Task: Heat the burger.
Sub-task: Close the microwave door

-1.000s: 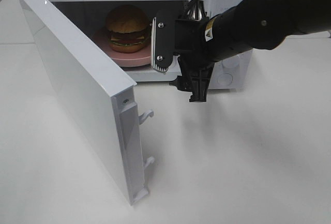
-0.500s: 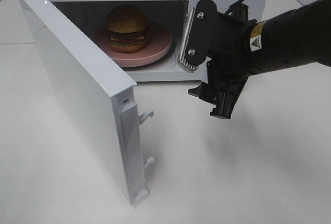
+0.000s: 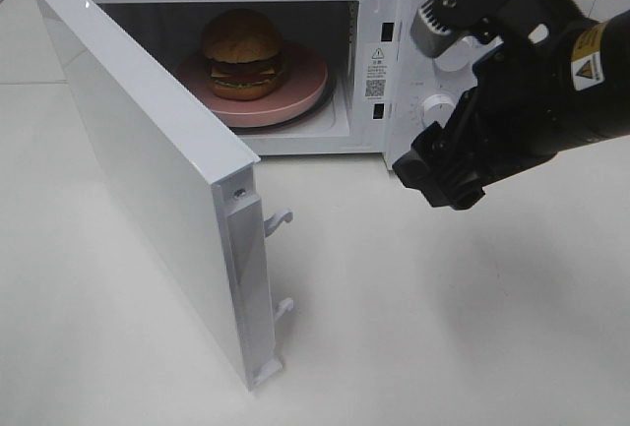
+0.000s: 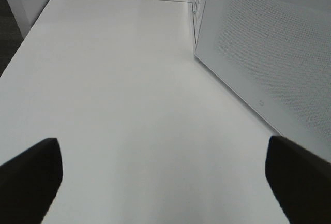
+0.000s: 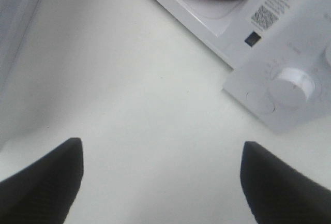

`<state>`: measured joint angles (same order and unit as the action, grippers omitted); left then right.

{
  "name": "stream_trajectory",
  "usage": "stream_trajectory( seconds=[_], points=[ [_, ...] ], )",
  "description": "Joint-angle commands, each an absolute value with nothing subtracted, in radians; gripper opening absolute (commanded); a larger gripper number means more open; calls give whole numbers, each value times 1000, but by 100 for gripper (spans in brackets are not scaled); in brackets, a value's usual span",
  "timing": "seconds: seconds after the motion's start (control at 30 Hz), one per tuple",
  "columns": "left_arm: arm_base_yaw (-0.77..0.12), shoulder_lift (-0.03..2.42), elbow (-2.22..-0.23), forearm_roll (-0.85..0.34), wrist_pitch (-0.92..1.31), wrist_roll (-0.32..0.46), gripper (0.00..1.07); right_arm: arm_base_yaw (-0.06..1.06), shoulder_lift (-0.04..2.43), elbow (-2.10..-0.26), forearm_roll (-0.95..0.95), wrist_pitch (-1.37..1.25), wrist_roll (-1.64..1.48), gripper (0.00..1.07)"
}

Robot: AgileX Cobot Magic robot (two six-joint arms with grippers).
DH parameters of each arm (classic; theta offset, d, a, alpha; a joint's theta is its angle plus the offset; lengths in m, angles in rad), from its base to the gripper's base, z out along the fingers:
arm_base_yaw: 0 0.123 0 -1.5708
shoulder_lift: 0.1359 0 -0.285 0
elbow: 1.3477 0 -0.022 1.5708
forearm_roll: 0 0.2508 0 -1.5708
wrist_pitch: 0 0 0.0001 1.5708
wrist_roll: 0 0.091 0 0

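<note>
— Where is the burger (image 3: pixel 243 47)?
— Inside the open microwave (image 3: pixel 399 141), upright on a pink plate (image 3: pixel 300 91). Only the high camera shows it. The right wrist view catches just the plate's rim, a warning label (image 5: pixel 265 14) and a white dial (image 5: pixel 292 83).
— And the arms?
— The right gripper (image 5: pixel 161 182) hangs over the counter (image 3: pixel 443 328) in front of the control panel, jaws wide, holding nothing. The left gripper (image 4: pixel 164 180), out of the high view, shows in its own wrist view, jaws wide and empty above the counter, near the outer face of the swung-open door (image 3: pixel 148 170).
</note>
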<state>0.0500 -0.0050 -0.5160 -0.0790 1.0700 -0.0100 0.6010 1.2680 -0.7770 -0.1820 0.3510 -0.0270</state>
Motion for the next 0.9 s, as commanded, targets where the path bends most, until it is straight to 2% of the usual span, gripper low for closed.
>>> stream_trajectory(
  seconds=[0.03,0.37,0.77,0.9],
  points=[
    [45,-20,-516,-82,1070,-10,101,596,1214,-773,-182,474,144,74],
    [45,-20,-516,-82,1070,-10,101,591,1161,-773,-211,738,147,74],
    [45,-20,-516,-82,1070,-10,101,325,1161,-773,-201,916,160,74],
    [45,-20,-516,-82,1070,-10,101,297,1155,-773,-183,975,160,74]
  ],
)
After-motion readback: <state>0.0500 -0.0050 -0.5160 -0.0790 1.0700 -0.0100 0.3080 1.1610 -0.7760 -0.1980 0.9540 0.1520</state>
